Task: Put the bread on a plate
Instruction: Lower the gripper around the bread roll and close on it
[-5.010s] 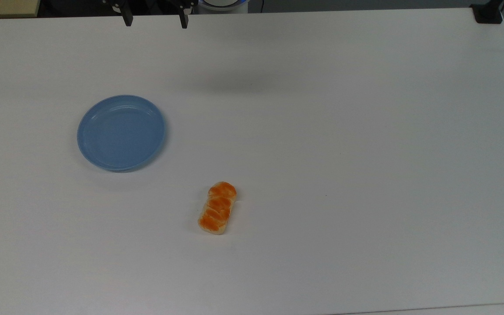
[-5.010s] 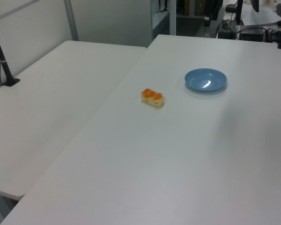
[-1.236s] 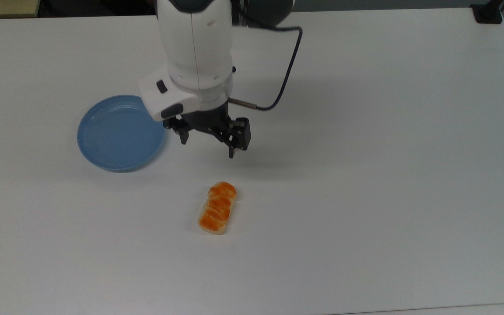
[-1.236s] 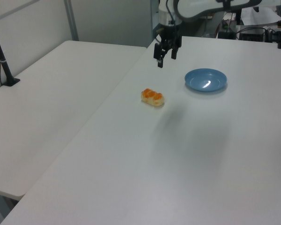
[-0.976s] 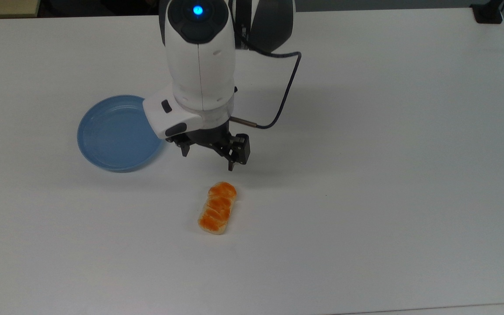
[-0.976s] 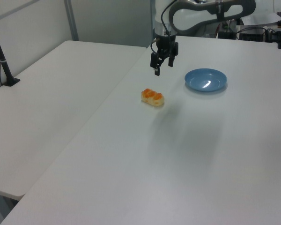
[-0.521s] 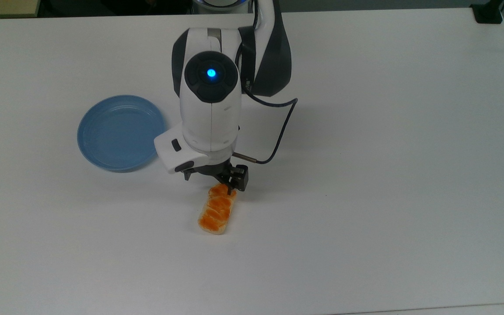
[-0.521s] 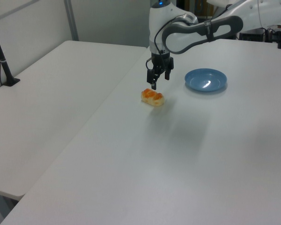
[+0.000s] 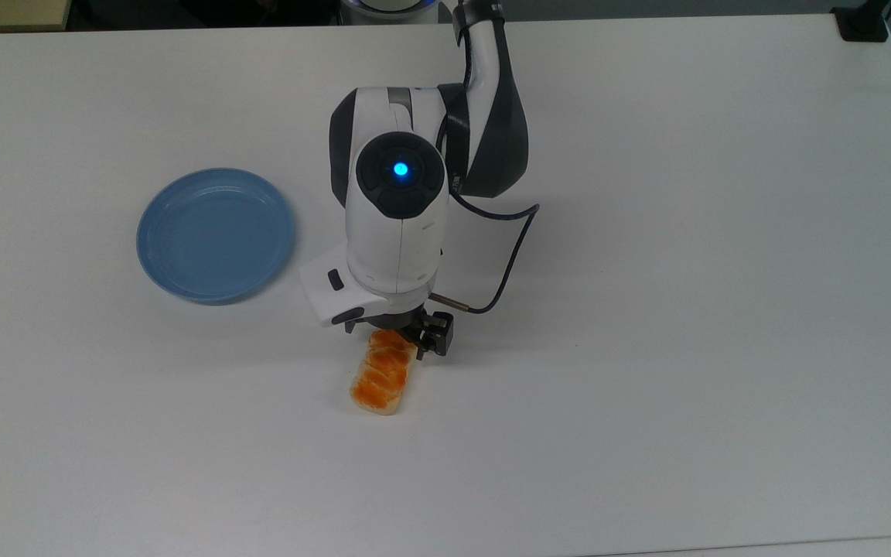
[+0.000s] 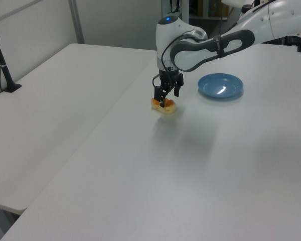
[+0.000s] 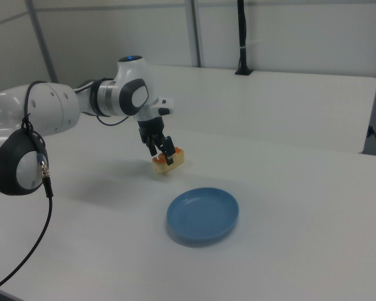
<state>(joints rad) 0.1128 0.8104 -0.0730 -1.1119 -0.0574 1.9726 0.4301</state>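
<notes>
The bread is a small long roll. Its top is shiny orange-brown and cut into puffy bumps, and its sides are pale. It lies flat on the white counter. In the top view, one end points up toward the arm and the other end points down toward the bottom edge.

The plate is round, light blue and plain, with a low raised rim. It sits on the counter well apart from the bread, up and toward the top view's left. Nothing is on it. In the right view the plate is closer to the camera than the bread.

The claw points down at the end of the bread that is nearest the arm. Its black fingers are spread apart, one on each side of that end, and the bread is still below them. In the left view the claw is low over the bread, and in the right view the claw is low over it too. The claw is released and is not squeezing the bread. I cannot tell if the fingertips touch the bread.

A black cable loops out from the arm's wrist, toward the top view's right.
</notes>
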